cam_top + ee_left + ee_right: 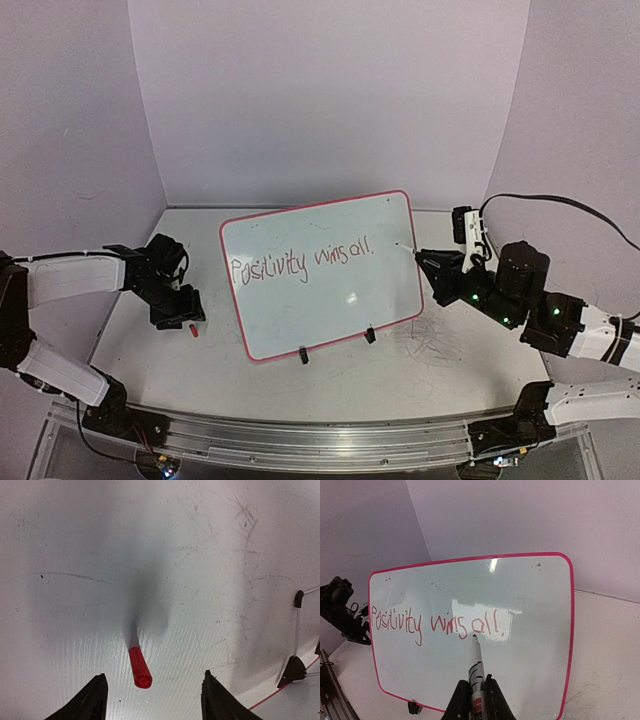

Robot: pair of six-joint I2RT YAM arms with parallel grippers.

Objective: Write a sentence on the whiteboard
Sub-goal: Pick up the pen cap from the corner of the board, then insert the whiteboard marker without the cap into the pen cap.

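Lettering (440, 622) in red-purple marker, one line, reads "Positivity wins all", with a short stroke after the last word. It runs across the middle of the whiteboard (330, 310), starting close to the left rim and ending short of the right rim.

Whiteboard: glossy white, thin red-pink rim, rounded corners. It stands on its long edge on two small black clip feet (303, 354), near the centre of the desk (420, 370), between the two arms, with its face toward the arm bases. Glare patches show on the surface.

Marker (476, 662): clamped in the right jaws, barrel pointing at the board. In the right wrist view the tip sits just under the word "all". In the top view it lies near the right end of the line. Contact between tip and board: cannot tell.

Right arm (520, 300): reaches in from the right side of the desk, wrist level with the board's right edge.

Left arm (80, 280): left of the board, wrist bent down toward the desk. Left jaws apart and clamped on nothing.

Red cap (140, 666): stands upright on the desk below and between the left jaws, touching neither. It is well left of the board's lower-left corner.

Desk: white, scuffed with fine dark scratches.
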